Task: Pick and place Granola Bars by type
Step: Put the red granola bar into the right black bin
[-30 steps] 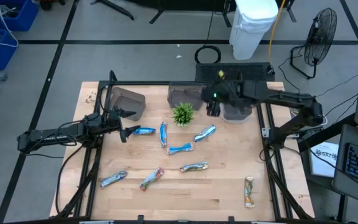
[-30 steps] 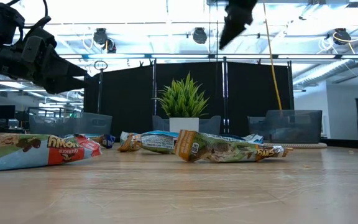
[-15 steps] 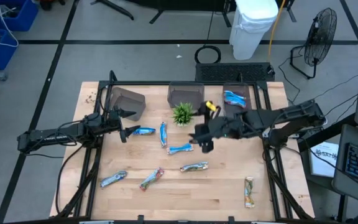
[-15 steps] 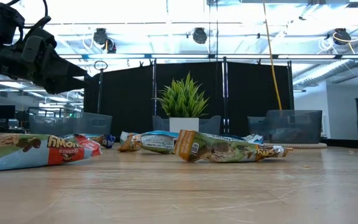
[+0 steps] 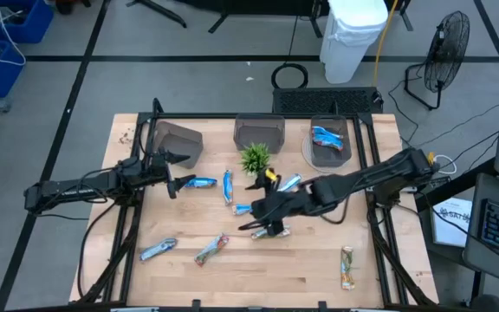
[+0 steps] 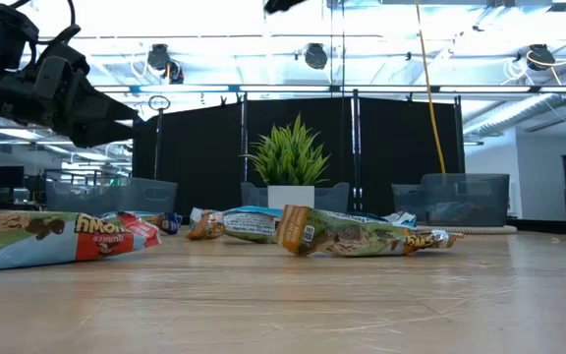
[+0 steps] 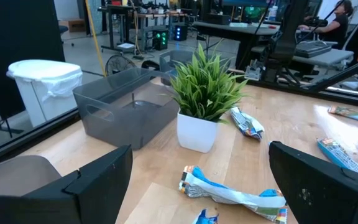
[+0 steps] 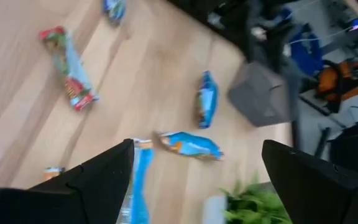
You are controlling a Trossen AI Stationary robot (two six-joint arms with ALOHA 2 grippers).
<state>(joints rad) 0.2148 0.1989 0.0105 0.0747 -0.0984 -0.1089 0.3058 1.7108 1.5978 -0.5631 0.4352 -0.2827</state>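
Note:
Several wrapped bars lie flat on the wooden table (image 5: 319, 286): blue ones (image 5: 199, 182) (image 5: 228, 186) (image 5: 288, 184) (image 5: 248, 209), a tan one (image 5: 273, 232), a silvery one (image 5: 158, 250), a red one (image 5: 210, 249) and a tan one (image 5: 347, 267). Another blue bar (image 5: 327, 139) rests inside the far right grey bin (image 5: 329, 154). My right gripper (image 5: 262, 224) (image 8: 197, 146) hovers open above the middle bars, over a blue bar (image 8: 188, 144). My left gripper (image 5: 173, 182) (image 7: 201, 152) waits open beside the leftmost blue bar, touching nothing.
A small potted plant (image 5: 255, 158) (image 7: 207, 93) stands between the bins and the bars. Two more grey bins (image 5: 178, 143) (image 5: 258, 132) sit along the far edge. The near middle of the table shows bare wood. Black frame rails (image 5: 379, 243) run down both table sides.
My right gripper has swung from above the far right bin toward the table's middle and near-left, coming down over the middle bars. The blue bar inside that bin, covered by the gripper before, now shows. The left arm has kept still.

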